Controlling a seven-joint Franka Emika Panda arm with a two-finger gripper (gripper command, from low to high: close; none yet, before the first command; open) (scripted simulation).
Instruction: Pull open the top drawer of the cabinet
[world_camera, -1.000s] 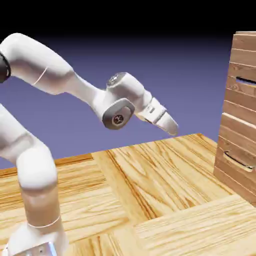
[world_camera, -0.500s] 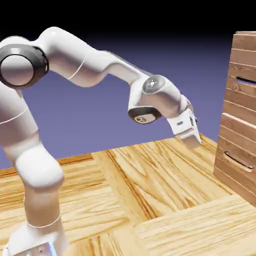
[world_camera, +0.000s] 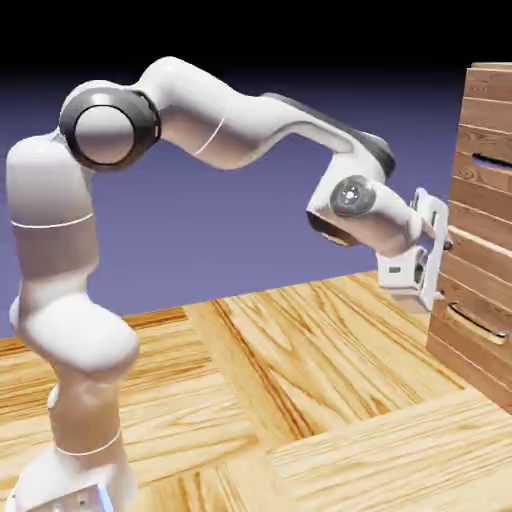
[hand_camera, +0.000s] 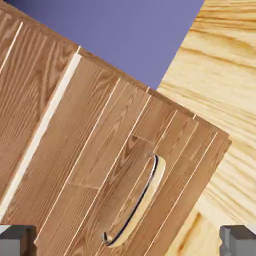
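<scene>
The top drawer (world_camera: 482, 190) lies above the open-fingered gripper (hand_camera: 127, 240), fingers wide apart. Shown: one arm (world_camera: 215, 115), one cabinet (world_camera: 470, 225), two bar handles (world_camera: 478, 324).

Bright tabletop, black upper backdrop, soft-edged wood grain

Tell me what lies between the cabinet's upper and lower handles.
In the exterior view, wooden planks and a pale seam show between the upper handle and lower handle.
</scene>
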